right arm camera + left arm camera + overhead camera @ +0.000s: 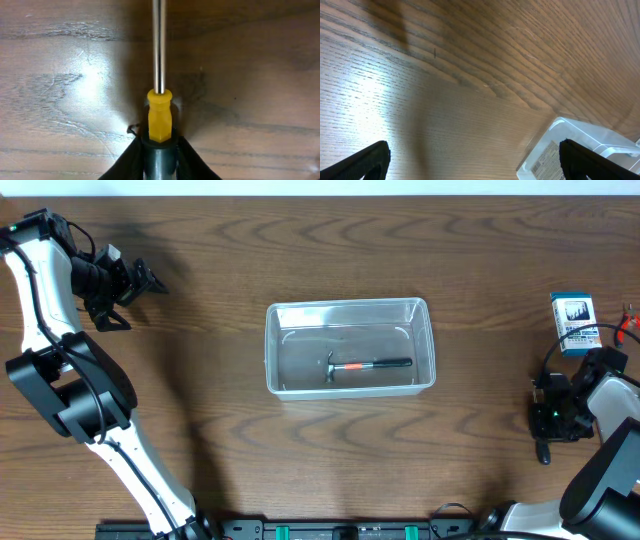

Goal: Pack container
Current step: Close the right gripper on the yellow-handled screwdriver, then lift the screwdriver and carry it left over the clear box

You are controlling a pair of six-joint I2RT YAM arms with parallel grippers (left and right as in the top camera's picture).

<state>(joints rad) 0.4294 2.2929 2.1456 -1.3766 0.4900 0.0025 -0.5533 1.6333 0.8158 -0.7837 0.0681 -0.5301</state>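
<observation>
Container (pixel 300 345): one, clear plastic, rectangular with rounded corners and a rim, standing at the centre of the table (pixel 300 470), long side across the overhead view, well apart from both arms. Contents: one hammer (pixel 370 366), black grip, orange-red neck, dark head, lying flat along the near wall with its head toward the left arm. Arms: two. Left arm: reaches up the far-left side of the table, elbow bent, wrist turned toward the container; left gripper (pixel 474 155) hangs over bare wood, jaws spread wide with nothing between them, each dark fingertip sitting at an opposite bottom corner of the left wrist view; a rounded corner of the container, bearing a printed label, shows beside the right-hand fingertip. Right arm: folded low at the near-right edge of the table, wrist pointed down at the surface; right gripper (pixel 159 147) is down at table level, jaws pinching the dark handle of one screwdriver (pixel 159 117) from both sides. Screwdriver: yellow collar, bright steel shaft running straight away from the wrist camera, lying on the wood. Other items: one blue and white carton (pixel 573 323) at the far right, near the right arm; one red-tipped object (pixel 627 323) just beside it, cut off by the frame edge and too small to identify. Surface: dark brown wood-grain tabletop with glare patches under both wrists. Surroundings: a pale strip along the far edge; a black rail with green fittings along the near edge.
</observation>
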